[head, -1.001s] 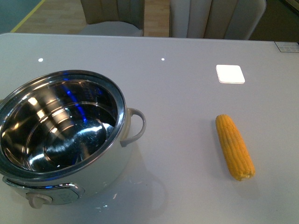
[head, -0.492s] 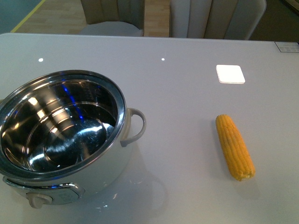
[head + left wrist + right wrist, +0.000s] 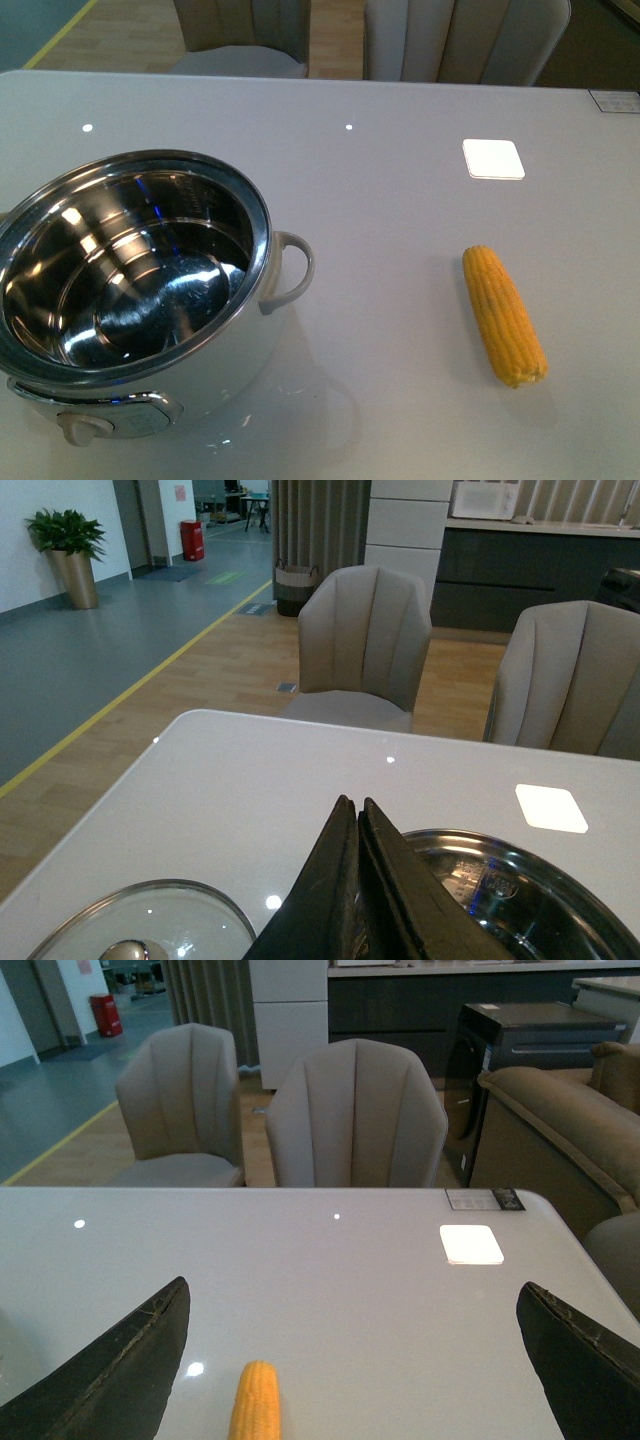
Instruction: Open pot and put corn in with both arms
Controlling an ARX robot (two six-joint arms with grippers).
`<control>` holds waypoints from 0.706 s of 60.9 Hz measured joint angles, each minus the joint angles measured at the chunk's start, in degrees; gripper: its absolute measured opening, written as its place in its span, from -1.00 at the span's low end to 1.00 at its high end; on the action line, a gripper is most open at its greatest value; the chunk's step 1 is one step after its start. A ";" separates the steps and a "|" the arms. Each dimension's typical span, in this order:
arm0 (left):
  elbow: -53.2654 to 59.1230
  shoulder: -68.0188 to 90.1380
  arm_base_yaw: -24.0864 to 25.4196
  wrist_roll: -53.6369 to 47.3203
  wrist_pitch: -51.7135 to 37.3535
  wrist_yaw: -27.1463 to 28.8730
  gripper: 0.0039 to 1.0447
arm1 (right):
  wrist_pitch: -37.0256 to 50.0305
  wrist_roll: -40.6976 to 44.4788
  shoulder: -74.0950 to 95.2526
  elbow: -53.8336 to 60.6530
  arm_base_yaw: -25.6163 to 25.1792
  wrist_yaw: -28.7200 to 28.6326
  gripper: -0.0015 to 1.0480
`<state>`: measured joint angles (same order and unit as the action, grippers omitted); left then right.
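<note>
The pot [image 3: 135,265] stands open at the front left of the table, its shiny steel inside empty, a cream loop handle [image 3: 290,270] on its right and a knob [image 3: 80,428] at the front. The corn [image 3: 503,315] lies on the table to the right, well apart from the pot. No arm shows in the front view. In the left wrist view my left gripper [image 3: 355,805] is shut and empty above the table, the pot's rim [image 3: 520,860] beside it and a glass lid [image 3: 150,925] on the other side. In the right wrist view my right gripper [image 3: 355,1305] is open, wide above the corn [image 3: 255,1400].
The white glossy table [image 3: 380,200] has a bright square reflection [image 3: 493,158]. Grey chairs [image 3: 460,40] stand behind its far edge. A small label [image 3: 614,100] lies at the far right corner. A sofa [image 3: 560,1130] is off the table's right side.
</note>
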<state>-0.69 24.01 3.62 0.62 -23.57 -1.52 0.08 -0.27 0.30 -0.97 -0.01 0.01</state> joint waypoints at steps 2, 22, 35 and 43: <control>0.00 -1.40 -1.90 -0.02 1.09 0.90 -0.94 | 0.00 0.00 -0.02 0.00 0.00 0.02 0.83; 0.00 -9.57 -3.48 -0.09 9.14 1.53 -0.94 | 0.00 0.00 -0.02 0.00 0.00 0.00 0.83; 0.00 -12.81 -3.48 -0.09 12.28 1.53 -0.94 | 0.00 0.00 0.00 0.00 0.00 0.00 0.83; -0.02 -17.46 -3.48 -0.09 18.40 1.53 -0.94 | 0.00 0.00 -0.02 0.00 0.00 0.00 0.83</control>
<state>-0.71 6.55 0.14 0.54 -5.17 0.01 0.08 -0.27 0.27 -0.97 -0.01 0.01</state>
